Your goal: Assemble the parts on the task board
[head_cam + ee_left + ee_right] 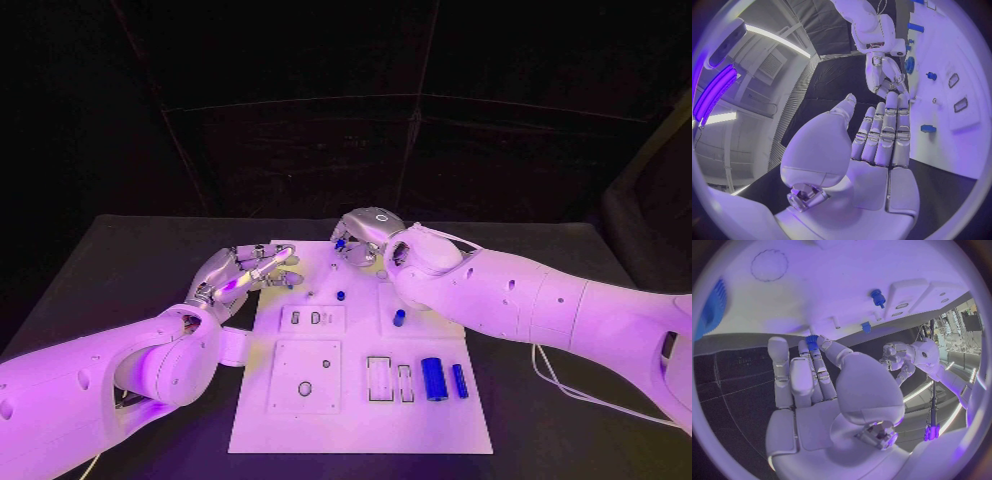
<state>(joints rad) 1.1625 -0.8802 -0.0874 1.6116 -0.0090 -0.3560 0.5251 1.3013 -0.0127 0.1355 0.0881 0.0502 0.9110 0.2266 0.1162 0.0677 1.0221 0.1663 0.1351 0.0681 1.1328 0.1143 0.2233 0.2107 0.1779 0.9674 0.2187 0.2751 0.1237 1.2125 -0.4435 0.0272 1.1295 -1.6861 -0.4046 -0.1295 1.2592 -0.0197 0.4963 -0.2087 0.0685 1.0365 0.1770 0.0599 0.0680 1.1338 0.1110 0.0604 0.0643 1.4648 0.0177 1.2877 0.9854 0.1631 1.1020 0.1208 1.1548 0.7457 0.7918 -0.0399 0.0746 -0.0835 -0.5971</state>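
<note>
I count one task board (361,430) and two hands on it, my left hand (231,280) and my right hand (368,232). Blue parts come to seven. One tip part (339,243) sits at my right fingertips. Two are between my hands, a short stub (340,295) and a peg (398,318). Two lie nearer my body than either hand, a thick cylinder (431,380) and a thin rod (459,380). One round part (714,305) lies beside my right hand, and one small block by my left.

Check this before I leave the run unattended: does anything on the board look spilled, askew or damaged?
Nothing stands out. The task board lies flat on the table, blue parts rest neatly by their slots, and the right hand pinches a small blue part over the board.
</note>
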